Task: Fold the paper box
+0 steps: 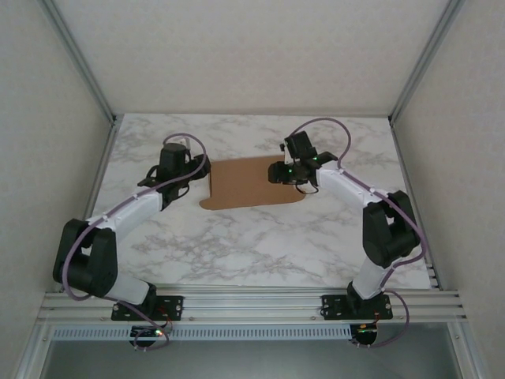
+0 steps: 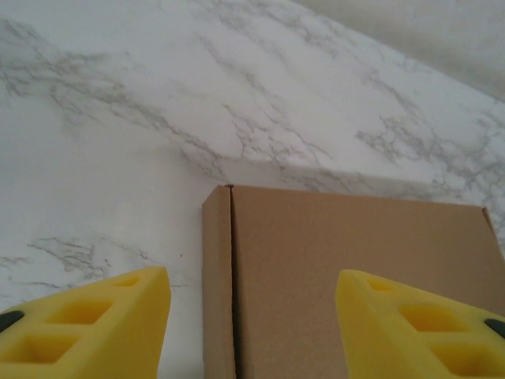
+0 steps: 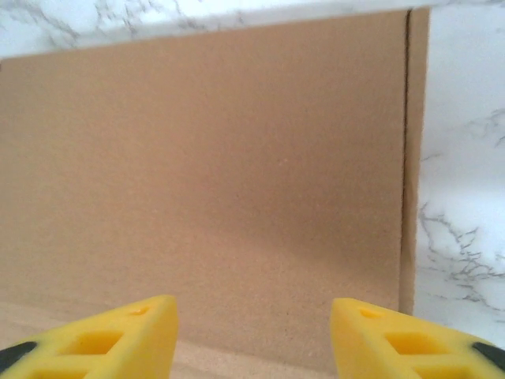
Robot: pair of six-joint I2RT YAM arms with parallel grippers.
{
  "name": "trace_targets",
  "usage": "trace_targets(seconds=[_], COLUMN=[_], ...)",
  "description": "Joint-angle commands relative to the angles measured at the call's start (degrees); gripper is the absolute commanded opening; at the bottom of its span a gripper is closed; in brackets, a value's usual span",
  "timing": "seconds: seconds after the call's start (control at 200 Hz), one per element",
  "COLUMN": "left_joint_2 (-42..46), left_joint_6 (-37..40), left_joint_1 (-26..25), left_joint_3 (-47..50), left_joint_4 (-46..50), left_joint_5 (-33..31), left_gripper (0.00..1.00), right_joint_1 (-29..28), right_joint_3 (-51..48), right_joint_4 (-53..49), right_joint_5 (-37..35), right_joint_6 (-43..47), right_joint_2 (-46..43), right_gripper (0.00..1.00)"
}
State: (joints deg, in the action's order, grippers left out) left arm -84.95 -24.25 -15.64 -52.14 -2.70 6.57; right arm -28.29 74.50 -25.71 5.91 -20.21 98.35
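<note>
Across the white marble-patterned tabletop (image 1: 260,245), boxed in by pale textured walls (image 1: 31,118) and aluminium posts (image 1: 79,59), the left gripper (image 2: 251,275) hovers, its yellow fingers (image 2: 95,316) spread and empty, above the left edge of a flat brown cardboard paper box (image 1: 248,183) lying mid-table toward the back. The right gripper (image 3: 252,302), likewise spread and empty, hangs over the box's right side.
</note>
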Motion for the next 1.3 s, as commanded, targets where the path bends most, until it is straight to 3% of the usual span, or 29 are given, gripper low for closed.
trace_targets(seconds=[0.0,0.27,0.531,1.031,1.297], left_joint_2=[-3.5,-11.4,-14.1,-20.3,-21.1], left_joint_6=[-1.2,-1.3,-1.0,-1.2,-0.7], left_joint_1=[0.1,1.1,1.2,1.4,2.1], left_joint_3=[-0.1,-2.5,-3.1,-1.6,-2.3], left_joint_4=[-1.2,-3.1,-1.8,-0.9,-0.1], left_joint_5=[4.7,10.6,11.5,10.4,10.3], left_gripper=[0.58,0.56,0.54,0.33,0.29], right_joint_1=[3.1,9.4,10.3,9.6,8.3], right_joint_3=[1.6,0.2,0.7,0.4,1.1], right_joint_4=[0.1,2.6,3.4,-0.7,-3.6], right_joint_5=[1.0,6.7,11.6,5.8,3.2], right_joint_6=[-0.2,-2.2,-2.8,-2.8,-1.9], right_joint_2=[-0.1,4.0,8.4,15.9,17.6], right_gripper=[0.55,0.55,0.53,0.33,0.25])
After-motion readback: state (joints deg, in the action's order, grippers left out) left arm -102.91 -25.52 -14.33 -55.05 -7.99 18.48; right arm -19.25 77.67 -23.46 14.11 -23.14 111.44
